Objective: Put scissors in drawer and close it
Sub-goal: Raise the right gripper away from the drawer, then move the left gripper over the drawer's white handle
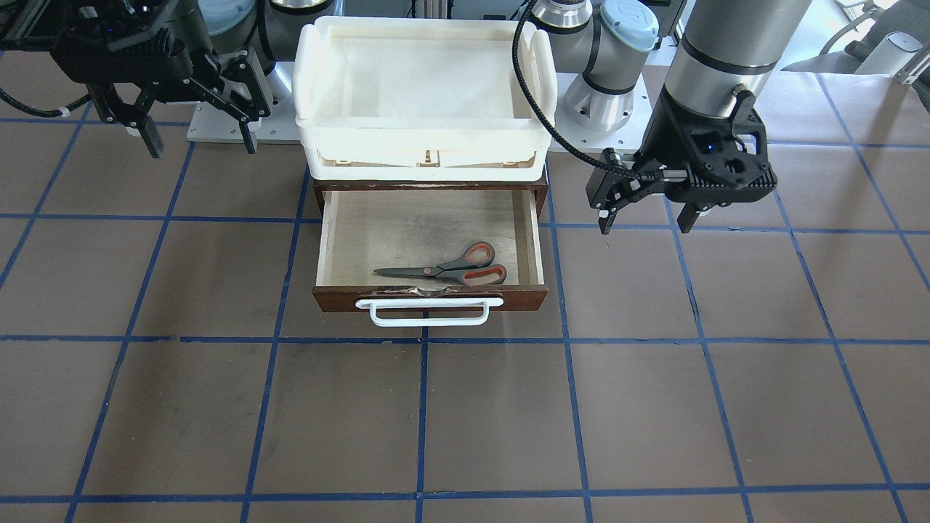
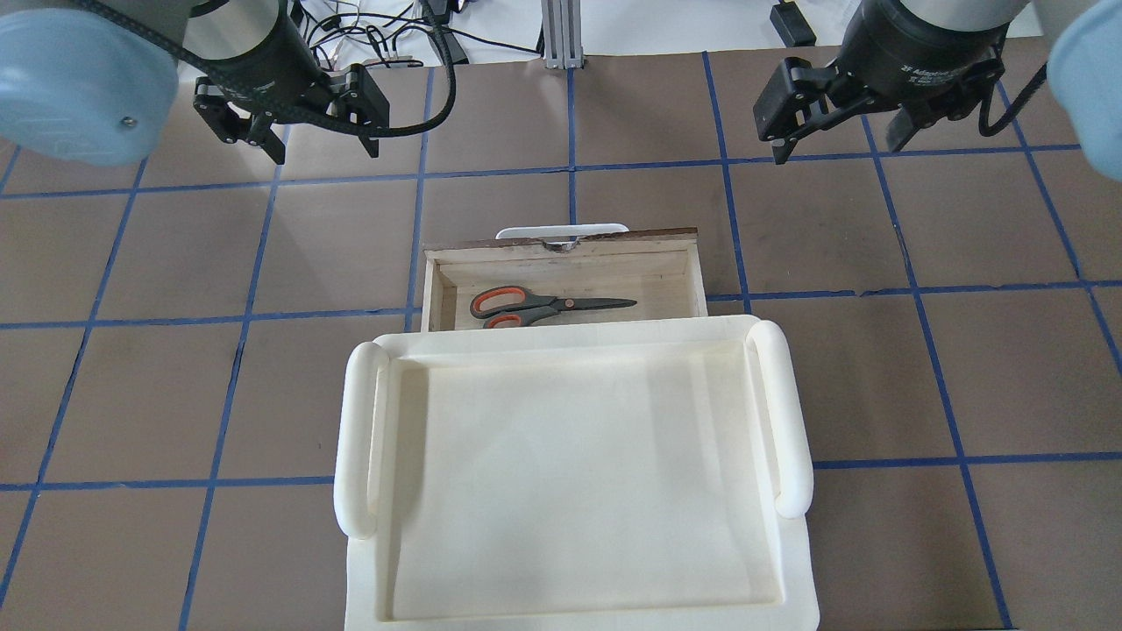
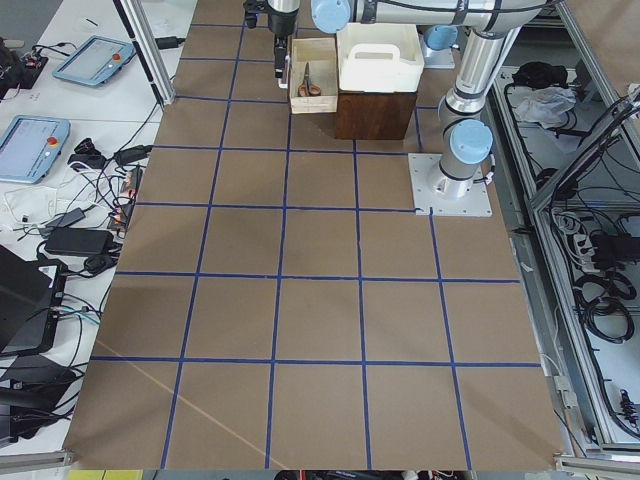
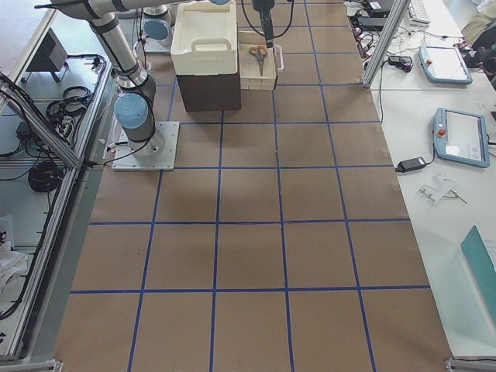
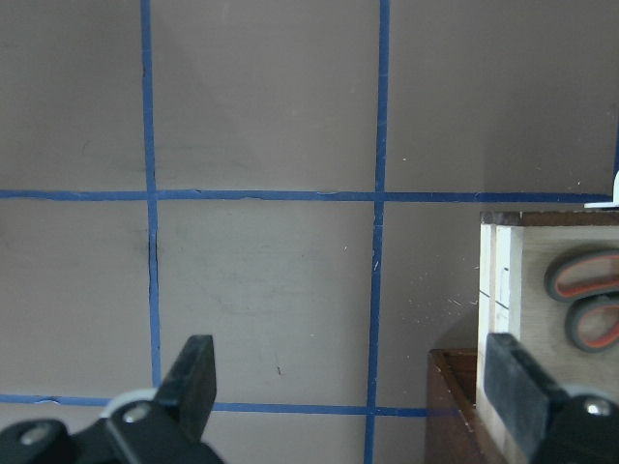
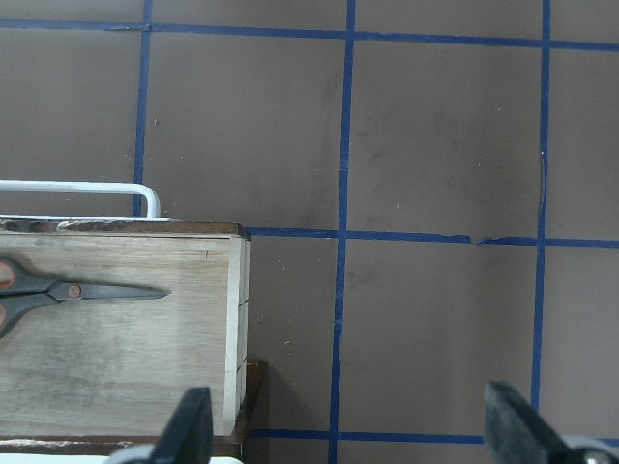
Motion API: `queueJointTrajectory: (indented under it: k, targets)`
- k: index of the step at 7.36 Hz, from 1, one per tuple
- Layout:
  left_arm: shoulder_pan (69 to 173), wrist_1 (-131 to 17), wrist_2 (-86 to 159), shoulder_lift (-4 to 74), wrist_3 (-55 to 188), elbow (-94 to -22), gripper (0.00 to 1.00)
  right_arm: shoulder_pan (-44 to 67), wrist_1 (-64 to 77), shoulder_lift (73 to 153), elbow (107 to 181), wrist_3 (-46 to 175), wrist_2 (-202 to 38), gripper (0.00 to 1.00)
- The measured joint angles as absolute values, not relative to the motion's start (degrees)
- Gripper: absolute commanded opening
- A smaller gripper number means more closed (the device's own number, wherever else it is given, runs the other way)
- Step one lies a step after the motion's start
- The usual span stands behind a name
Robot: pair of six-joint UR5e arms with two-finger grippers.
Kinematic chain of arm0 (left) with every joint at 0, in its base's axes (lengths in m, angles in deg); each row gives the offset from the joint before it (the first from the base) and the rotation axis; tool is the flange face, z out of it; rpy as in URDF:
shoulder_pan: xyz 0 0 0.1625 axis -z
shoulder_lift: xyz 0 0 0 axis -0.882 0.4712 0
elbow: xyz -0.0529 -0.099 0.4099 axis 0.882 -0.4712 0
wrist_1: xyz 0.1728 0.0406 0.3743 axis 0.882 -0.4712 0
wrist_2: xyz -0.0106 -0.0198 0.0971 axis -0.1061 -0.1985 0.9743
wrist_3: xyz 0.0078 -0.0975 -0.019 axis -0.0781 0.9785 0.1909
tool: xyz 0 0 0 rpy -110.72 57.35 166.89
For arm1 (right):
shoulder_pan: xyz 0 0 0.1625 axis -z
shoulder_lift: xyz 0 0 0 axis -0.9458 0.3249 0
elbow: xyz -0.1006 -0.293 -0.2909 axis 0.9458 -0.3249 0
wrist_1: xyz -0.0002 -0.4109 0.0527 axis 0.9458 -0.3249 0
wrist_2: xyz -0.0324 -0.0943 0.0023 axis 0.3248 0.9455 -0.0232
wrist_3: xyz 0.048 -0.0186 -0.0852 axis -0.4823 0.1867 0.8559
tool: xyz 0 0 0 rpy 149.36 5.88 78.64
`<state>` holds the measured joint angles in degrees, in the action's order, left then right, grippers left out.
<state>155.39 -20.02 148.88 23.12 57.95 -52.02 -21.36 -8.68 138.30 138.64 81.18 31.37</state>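
Note:
The scissors [image 1: 443, 270] lie flat inside the open drawer [image 1: 429, 296], blades pointing toward the robot's right. They also show in the overhead view [image 2: 543, 305]. The drawer is pulled out from a dark-brown cabinet [image 1: 429, 185], and its white bar handle [image 1: 429, 312] faces away from the robot. My left gripper [image 1: 645, 221] hovers open and empty beside the drawer's left side; its wrist view shows the orange-red handle loops [image 5: 585, 300]. My right gripper [image 1: 203, 145] is open and empty, off the drawer's right side; its wrist view shows the blades [image 6: 77, 290].
A cream plastic tray [image 1: 421, 134] sits on top of the cabinet and hides the drawer's rear part from above [image 2: 359, 438]. The brown table has a grid of blue tape lines [image 1: 421, 407]. The arm bases stand behind the cabinet.

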Motion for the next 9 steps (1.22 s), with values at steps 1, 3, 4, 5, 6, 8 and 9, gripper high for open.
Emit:
queueJointTrajectory:
  k: [1,3,4,5,6,8,9]
  targets:
    - [157.5,-17.4,148.9,25.8,60.9,-51.3,1.0,-21.3,-8.4,138.8,138.6,80.3,31.2,1.0]
    - [161.1,-12.2,149.0,31.1,65.0,-49.9,1.0,-21.1,-8.3,139.2,138.6,79.7,31.7,1.0]
    - [162.5,-11.0,149.0,33.7,65.5,-48.5,1.0,-21.1,-8.3,139.3,138.6,79.7,31.8,1.0]
    - [163.5,-10.0,148.9,36.1,65.4,-47.2,1.0,-21.1,-8.3,139.3,138.6,79.4,31.9,1.0]
    - [164.4,-8.5,148.9,38.6,65.3,-46.4,1.0,-21.1,-8.3,139.3,138.6,79.0,32.0,1.0]
    - [165.9,-6.4,148.8,43.0,65.4,-45.8,1.0,-21.2,-8.7,139.3,138.7,78.9,31.9,1.0]
    - [166.3,-6.1,148.6,44.7,65.6,-45.8,1.0,-21.2,-9.0,139.3,138.7,79.1,31.8,1.0]
